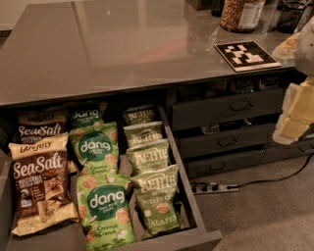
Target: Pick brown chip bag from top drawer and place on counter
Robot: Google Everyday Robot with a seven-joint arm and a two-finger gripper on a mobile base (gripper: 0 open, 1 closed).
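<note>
The top drawer (189, 181) stands pulled open under the counter (113, 44), with rows of snack bags inside. The brown chip bag (41, 191) stands at the front left of the drawer, dark brown with white "Sea Salt" lettering and a cream-yellow top band. A similar Sea Salt bag (41, 128) with a darker top stands behind it. My gripper (297, 115) shows as pale cream blocks at the right edge of the view, in front of the narrow drawers, far to the right of the open drawer and holding nothing that I can see.
Green "dang" bags (103, 211) fill the middle row and green Kettle jalapeño bags (157, 201) the right row. A black-and-white patterned board (247, 54) and a jar (240, 14) sit on the counter's back right. Narrow handled drawers (225, 112) are at the right. A power strip (213, 188) lies on the floor.
</note>
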